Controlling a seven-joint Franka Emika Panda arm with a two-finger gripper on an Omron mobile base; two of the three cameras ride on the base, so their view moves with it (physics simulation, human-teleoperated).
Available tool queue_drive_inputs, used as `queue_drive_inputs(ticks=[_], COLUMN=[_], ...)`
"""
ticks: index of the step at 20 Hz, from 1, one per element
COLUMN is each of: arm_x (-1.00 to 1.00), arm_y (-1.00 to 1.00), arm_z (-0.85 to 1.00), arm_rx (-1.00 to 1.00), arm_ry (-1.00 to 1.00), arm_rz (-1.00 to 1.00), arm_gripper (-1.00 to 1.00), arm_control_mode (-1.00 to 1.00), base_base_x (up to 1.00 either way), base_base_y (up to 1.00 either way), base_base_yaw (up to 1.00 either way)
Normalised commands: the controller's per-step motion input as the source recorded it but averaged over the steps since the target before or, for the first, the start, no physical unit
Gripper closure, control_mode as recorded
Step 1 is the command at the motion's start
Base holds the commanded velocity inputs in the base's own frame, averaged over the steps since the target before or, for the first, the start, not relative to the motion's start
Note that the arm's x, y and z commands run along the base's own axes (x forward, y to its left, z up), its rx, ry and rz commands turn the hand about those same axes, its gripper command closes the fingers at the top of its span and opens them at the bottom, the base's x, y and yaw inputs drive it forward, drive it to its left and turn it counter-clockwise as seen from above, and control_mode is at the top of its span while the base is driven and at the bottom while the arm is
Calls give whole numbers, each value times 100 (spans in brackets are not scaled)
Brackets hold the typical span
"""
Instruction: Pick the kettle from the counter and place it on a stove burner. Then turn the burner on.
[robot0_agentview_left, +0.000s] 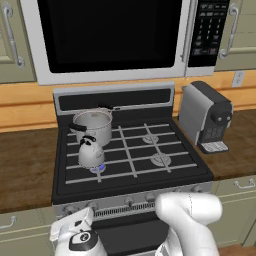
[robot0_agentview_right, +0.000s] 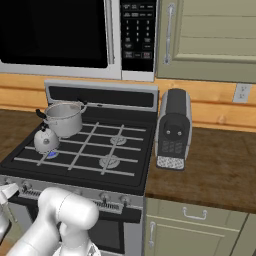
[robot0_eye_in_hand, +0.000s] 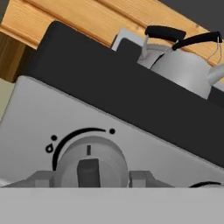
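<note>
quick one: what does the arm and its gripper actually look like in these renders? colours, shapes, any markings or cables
The arm is glossy white, made of thick rounded, tube-like links with bulbous elbows. The hand is a white blocky housing with a round black-and-grey disc on it. The gripper ends in small, flat grey finger tips. No cables, logos or printed markings are visible on the arm.

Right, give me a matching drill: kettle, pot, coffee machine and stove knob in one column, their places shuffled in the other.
Things:
1. kettle
2. pot
3. coffee machine
4. stove knob

Places:
A. on the counter right of the stove
B. front left burner, over a blue flame
C. right in front of the tool
D. back left burner

Pairs: 1-B, 2-D, 3-A, 4-C
</note>
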Motion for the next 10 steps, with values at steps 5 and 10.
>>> queue_drive_inputs(ticks=[5, 10], arm_x=[0, 0], arm_y=[2, 3], arm_z=[19, 2], arm_rx=[-22, -18], arm_ry=[3, 0], arm_rz=[6, 4], arm_gripper=[100, 100], arm_control_mode=[-100, -100], base_base_x=[0, 0], base_base_y=[0, 0], base_base_yaw=[0, 0])
